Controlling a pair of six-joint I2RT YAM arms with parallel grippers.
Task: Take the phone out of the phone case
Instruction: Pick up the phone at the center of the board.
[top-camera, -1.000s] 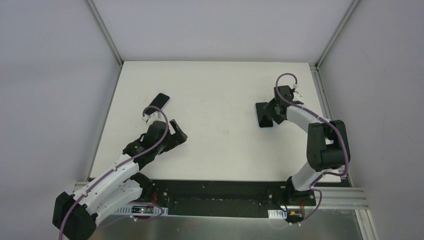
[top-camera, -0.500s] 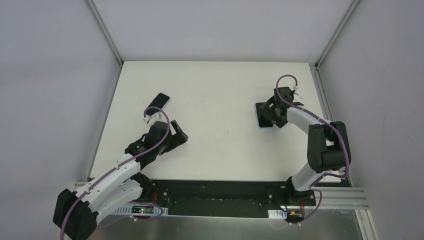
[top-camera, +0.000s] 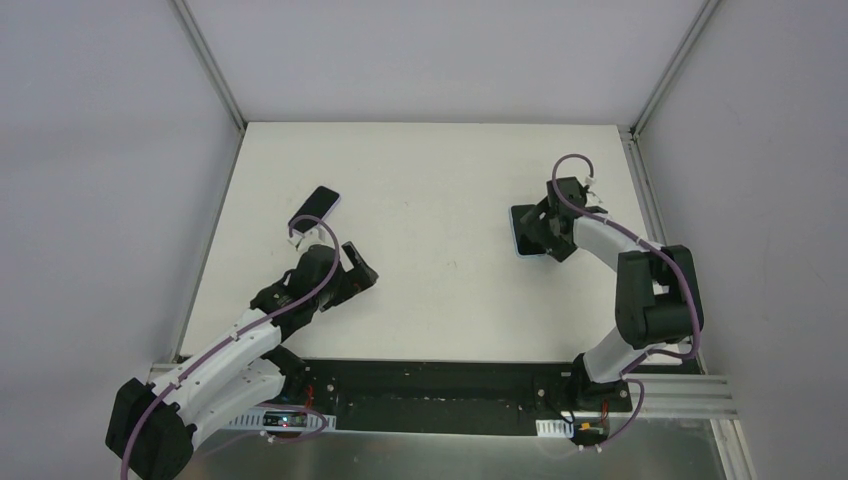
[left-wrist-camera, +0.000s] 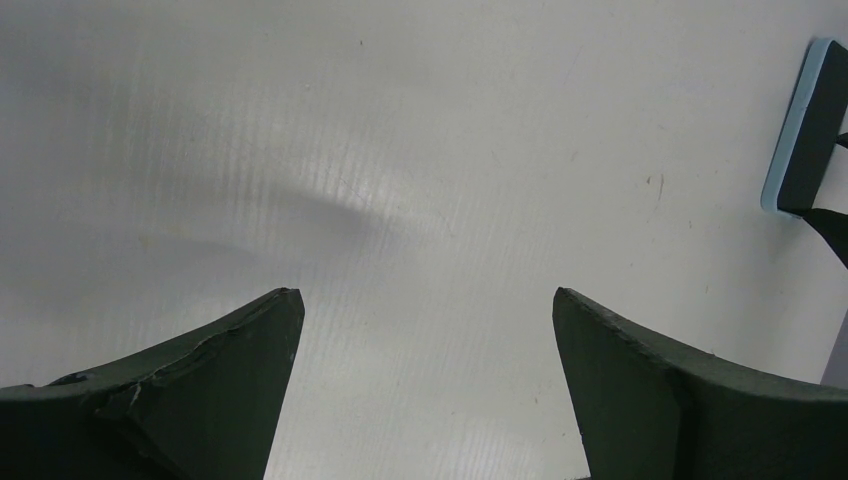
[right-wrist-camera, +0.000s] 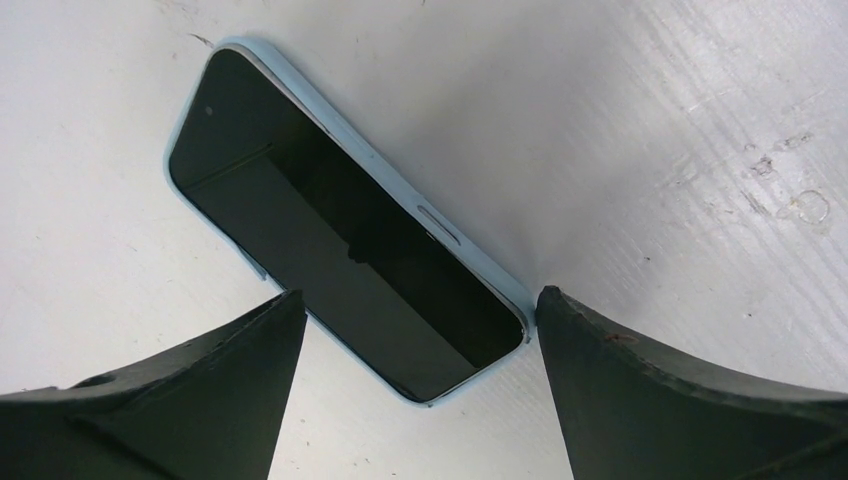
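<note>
1. other phone (top-camera: 317, 204): black slab, lying flat on the table (top-camera: 440, 170) in the far-left area. it is not the one in the case and is well apart from it. nothing is touching it.

2. phone case (top-camera: 524, 232): light blue shell w/ the phone still in it, dark glossy face up, lying flat on the right half of the table. in the right wrist view it is running diagonally across the frame, w/ side-button cutouts showing along one long edge.

3. right gripper (top-camera: 541, 232): jaws are standing wide and gripping nothing. the unit is sitting low at the case's right side, w/ one end of the case lying btwn the two fingers (right-wrist-camera: 680, 400). one fingertip is just beside a case corner, and the other is near the opposite long edge. contact at either tip cannot be confirmed from these views.

4. left gripper (top-camera: 356, 262): jaws are standing fully wide and empty. the unit is positioned over bare table on the near side of the other phone, not touching it. in the left wrist view only plain table surface is showing btwn the fingers, and the blue case edge is showing at the far right of the frame.
</note>
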